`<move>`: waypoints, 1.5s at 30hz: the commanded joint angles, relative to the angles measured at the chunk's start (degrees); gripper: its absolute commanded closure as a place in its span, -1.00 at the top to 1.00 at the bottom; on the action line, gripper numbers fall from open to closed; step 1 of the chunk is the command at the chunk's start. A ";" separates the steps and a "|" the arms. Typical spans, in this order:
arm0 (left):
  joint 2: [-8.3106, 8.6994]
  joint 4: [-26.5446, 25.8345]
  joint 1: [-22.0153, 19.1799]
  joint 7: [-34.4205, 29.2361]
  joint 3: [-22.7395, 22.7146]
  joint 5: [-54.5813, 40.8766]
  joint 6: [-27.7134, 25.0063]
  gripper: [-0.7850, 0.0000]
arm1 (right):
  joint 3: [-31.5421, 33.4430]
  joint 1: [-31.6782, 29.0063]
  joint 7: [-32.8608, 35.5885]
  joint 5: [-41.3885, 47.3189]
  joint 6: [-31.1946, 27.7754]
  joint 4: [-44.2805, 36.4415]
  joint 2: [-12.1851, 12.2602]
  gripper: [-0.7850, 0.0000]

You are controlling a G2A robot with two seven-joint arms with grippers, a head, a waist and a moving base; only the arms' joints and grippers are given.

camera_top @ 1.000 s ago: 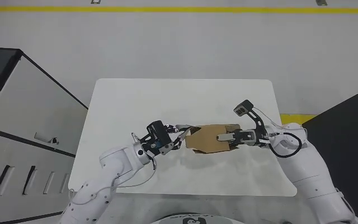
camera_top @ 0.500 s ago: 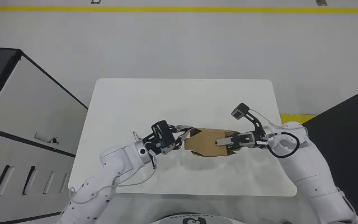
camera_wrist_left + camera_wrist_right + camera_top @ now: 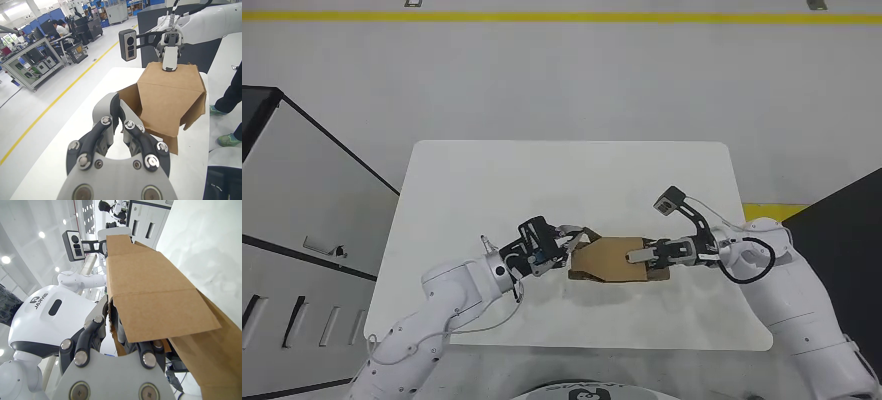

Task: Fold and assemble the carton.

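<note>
Carton (image 3: 614,260) between left claw (image 3: 572,248), right claw (image 3: 634,255) (gripping).

A robotics workshop hall: yellow floor line (image 3: 562,15), equipment rack (image 3: 32,62), grey cabinet (image 3: 302,200)

My left arm (image 3: 457,287) extends from the near left, elbow bent, forearm angled toward the right. The left gripper (image 3: 569,249) has its fingers pinched nearly together on the carton's (image 3: 607,262) left end. My right arm (image 3: 782,285) extends from the right, wrist level. The right gripper (image 3: 635,254) is clamped on the right end.
</note>
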 commanded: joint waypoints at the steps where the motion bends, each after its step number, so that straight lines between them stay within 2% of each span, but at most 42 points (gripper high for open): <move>1: 0.07 -0.15 -0.13 -0.30 0.14 0.57 -0.81 -1.00 | -0.19 0.18 0.18 -0.90 0.35 -0.03 0.07 -1.00; 7: 0.16 -0.26 -0.60 -0.57 0.94 1.17 -2.70 -1.00 | -0.79 0.48 0.57 -2.39 1.06 -0.37 0.23 -1.00; 13: 0.09 0.17 -1.24 -0.66 1.63 1.29 -2.42 -1.00 | -1.14 0.49 0.30 -3.17 1.40 -0.43 0.38 -1.00; 29: -0.10 0.41 2.90 1.56 -3.10 -7.06 8.73 -1.00 | 0.99 -0.78 -4.66 6.41 0.49 3.25 0.17 -1.00; 34: -0.01 0.29 3.63 0.82 -3.30 -7.63 7.42 -1.00 | 0.99 -0.78 -4.66 6.41 0.49 3.25 0.17 -1.00; 37: 0.04 0.13 3.68 0.48 -3.17 -7.68 6.37 -1.00 | 0.99 -1.35 -7.36 6.87 0.89 2.15 0.05 -1.00; 45: 0.13 -0.16 3.43 0.43 -2.60 -7.15 3.94 -1.00 | 1.46 -1.88 -9.33 7.83 2.07 1.68 -0.01 -1.00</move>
